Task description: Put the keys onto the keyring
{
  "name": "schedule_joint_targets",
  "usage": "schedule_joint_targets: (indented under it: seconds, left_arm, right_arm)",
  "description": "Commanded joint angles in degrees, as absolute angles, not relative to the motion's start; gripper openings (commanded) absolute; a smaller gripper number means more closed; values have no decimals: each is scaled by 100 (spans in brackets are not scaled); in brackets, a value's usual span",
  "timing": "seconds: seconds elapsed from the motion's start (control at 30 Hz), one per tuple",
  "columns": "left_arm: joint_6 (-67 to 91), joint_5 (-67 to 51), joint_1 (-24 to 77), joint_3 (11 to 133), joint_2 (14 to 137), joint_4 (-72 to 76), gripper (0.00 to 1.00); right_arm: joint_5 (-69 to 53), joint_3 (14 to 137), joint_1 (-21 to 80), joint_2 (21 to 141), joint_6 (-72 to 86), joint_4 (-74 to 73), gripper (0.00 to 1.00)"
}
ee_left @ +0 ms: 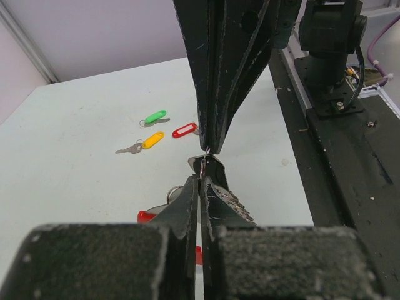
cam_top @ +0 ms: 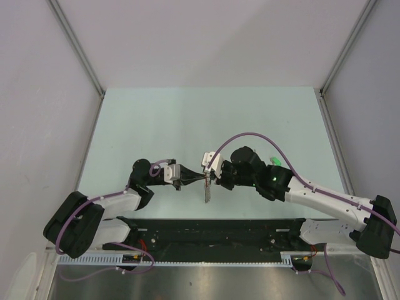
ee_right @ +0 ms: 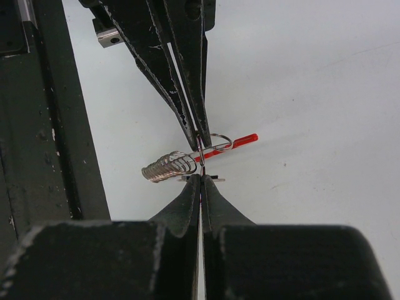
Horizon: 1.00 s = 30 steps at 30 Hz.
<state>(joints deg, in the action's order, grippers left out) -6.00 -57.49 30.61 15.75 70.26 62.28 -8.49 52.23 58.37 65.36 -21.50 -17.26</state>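
Observation:
The two grippers meet tip to tip above the table's near middle. My left gripper (cam_top: pixel 191 182) (ee_left: pixel 201 180) is shut on a wire ring of the keyring, held off the table. The keyring's red arc (ee_right: pixel 242 139) and its silver row of rings (ee_right: pixel 167 166) show in the right wrist view. My right gripper (cam_top: pixel 210 179) (ee_right: pixel 201 178) is shut on a small dark flat piece with a silver tip (ee_right: pixel 215 179), apparently the black key, right against the held ring. The green key (ee_left: pixel 155 117), yellow key (ee_left: pixel 150 140) and red key (ee_left: pixel 184 130) lie together on the table.
The black base rail (cam_top: pixel 212 230) runs along the near table edge behind both arms. The right arm's mount (ee_left: pixel 331 56) stands on it. Grey walls enclose the pale table (cam_top: pixel 206 119) on three sides. The right arm hides the yellow and red keys in the top view.

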Motion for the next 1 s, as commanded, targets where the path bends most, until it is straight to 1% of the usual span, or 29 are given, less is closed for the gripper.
schedule_joint_targets:
  seconds: [0.0, 0.97]
  left_arm:
    - [-606, -5854, 3032, 1740, 7014, 6539, 0]
    - [-888, -5836, 3076, 1600, 6961, 6671, 1]
  right_arm:
    - [-976, 5467, 5845, 6521, -2136, -1503, 0]
    - [-1213, 5476, 5722, 6583, -1986, -1485, 0]
